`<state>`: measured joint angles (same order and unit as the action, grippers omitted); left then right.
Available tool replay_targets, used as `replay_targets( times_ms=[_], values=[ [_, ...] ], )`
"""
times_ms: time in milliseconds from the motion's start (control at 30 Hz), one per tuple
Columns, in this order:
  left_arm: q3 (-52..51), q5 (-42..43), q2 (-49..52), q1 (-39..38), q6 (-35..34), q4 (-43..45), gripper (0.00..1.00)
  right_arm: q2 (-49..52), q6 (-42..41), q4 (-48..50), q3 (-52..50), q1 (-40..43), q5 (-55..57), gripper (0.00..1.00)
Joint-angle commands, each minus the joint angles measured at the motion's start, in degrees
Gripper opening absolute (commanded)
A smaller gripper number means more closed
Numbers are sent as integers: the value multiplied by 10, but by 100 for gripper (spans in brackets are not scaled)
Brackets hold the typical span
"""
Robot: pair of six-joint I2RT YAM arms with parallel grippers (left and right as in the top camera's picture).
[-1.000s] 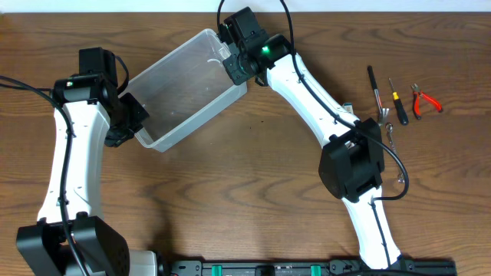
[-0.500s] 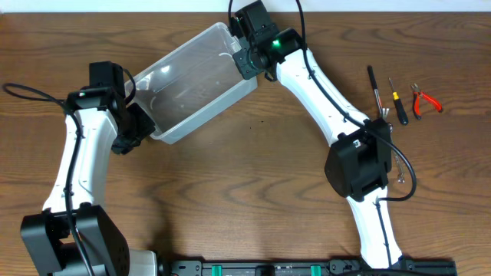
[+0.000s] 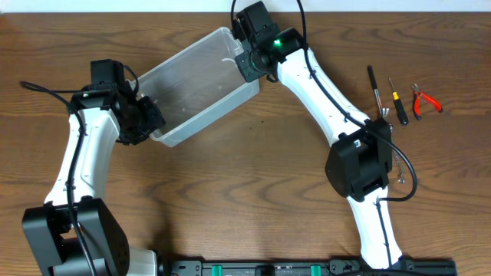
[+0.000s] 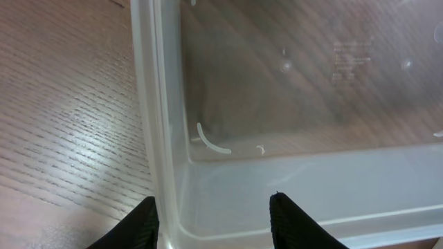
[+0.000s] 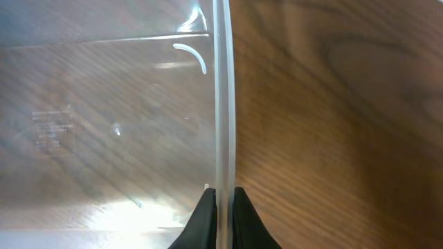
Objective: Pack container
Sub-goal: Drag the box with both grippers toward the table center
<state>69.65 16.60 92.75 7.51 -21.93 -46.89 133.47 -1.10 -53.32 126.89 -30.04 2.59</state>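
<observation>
My right tool [image 5: 223, 199] is clenching the rim of the clear rectangular plastic container [image 3: 196, 84], which is lying slantwise near the far edge of the wooden surface [image 3: 253, 176]. My left tool [image 4: 214, 207] is straddling its wall, released.

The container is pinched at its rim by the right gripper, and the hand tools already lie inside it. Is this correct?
Not fully. The right gripper does pinch the rim of the container, but the container is empty. The overhead view shows the hand tools lying on the table, beside the right arm.
</observation>
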Motion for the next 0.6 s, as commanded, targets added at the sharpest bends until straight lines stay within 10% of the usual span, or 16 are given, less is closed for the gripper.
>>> replay_targets(
  times_ms=[0,567],
  values=[
    [-2,10,13,2,18,-3,43,-28,-19,-11,17,18,7,1],
    [-2,100,17,-19,20,50,43,-28,-47,-76,17,49,47,1]
  ],
)
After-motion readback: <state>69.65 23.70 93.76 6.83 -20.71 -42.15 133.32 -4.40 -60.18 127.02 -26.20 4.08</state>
